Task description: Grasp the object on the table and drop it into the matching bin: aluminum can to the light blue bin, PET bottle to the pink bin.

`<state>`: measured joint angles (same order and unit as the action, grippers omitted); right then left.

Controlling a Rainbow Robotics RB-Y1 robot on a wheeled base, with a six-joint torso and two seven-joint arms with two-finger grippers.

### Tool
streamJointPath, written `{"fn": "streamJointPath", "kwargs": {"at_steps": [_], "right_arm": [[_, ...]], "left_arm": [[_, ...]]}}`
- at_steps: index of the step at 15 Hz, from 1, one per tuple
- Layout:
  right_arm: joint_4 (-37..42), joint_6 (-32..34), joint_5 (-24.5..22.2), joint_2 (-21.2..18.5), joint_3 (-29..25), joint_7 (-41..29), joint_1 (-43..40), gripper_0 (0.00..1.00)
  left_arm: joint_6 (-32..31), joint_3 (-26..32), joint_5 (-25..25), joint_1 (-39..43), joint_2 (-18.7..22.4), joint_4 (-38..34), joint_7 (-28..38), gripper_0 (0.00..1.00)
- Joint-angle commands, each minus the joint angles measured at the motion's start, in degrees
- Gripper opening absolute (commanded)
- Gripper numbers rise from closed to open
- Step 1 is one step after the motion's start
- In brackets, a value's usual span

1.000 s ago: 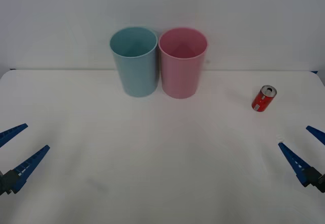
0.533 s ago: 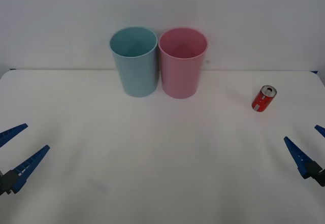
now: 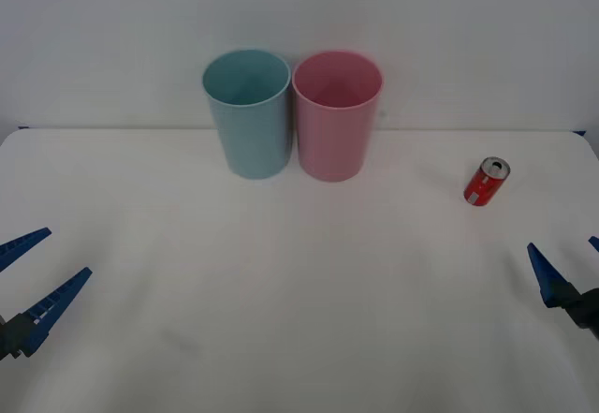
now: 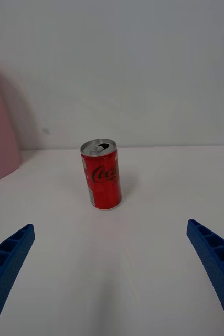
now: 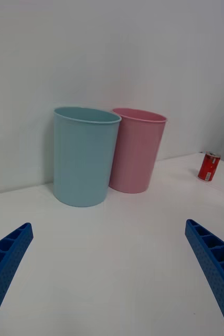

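The aluminum can (image 3: 487, 182), small and red with a silver top, stands upright on the white table (image 3: 299, 291) at the right. In the right wrist view the can (image 4: 102, 175) stands ahead of my open right gripper (image 4: 110, 224), well apart from the fingers. My right gripper (image 3: 562, 249) sits at the table's right edge, nearer me than the can. The light blue bin (image 3: 248, 113) and the pink bin (image 3: 337, 115) stand side by side at the back centre. At the left edge, far from the can, my left gripper (image 3: 69, 250) is open and holds nothing.
The left wrist view faces the light blue bin (image 5: 85, 156) and pink bin (image 5: 138, 149), with the can (image 5: 209, 166) far off beside them. A pale wall rises right behind the table's far edge.
My right gripper has shifted a little to the right, toward the frame's edge. The can, the bins and the left arm have not moved.
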<state>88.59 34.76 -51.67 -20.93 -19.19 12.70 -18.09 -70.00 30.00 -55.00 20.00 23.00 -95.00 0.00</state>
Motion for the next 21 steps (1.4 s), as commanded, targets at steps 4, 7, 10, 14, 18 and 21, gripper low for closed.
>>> {"fn": "streamJointPath", "kwargs": {"at_steps": [4, 7, 10, 14, 18, 21], "right_arm": [[-8.26, -0.22, -1.59, 0.01, 0.03, 1.98, 7.36, 1.0], [-12.22, -0.75, -2.56, 0.01, 0.73, 2.68, 10.88, 1.0], [-17.75, -0.83, -3.7, 0.01, 1.17, 3.56, 15.71, 1.0], [-23.29, -1.27, -3.79, 0.01, 3.11, 4.53, 21.34, 1.0], [-27.16, -2.77, -3.97, 0.01, 5.04, 5.49, 26.09, 1.0], [-32.08, -4.53, -6.16, 0.01, 5.21, 6.02, 31.1, 1.0]], "left_arm": [[0.0, 0.0, 0.0, 0.0, 0.0, 0.0, 0.0, 1.0], [0.0, 0.0, 0.0, 0.0, 0.0, 0.0, 0.0, 1.0], [0.0, 0.0, 0.0, 0.0, 0.0, 0.0, 0.0, 1.0], [0.0, 0.0, 0.0, 0.0, 0.0, 0.0, 0.0, 1.0], [0.0, 0.0, 0.0, 0.0, 0.0, 0.0, 0.0, 1.0], [0.0, 0.0, 0.0, 0.0, 0.0, 0.0, 0.0, 1.0]]}}
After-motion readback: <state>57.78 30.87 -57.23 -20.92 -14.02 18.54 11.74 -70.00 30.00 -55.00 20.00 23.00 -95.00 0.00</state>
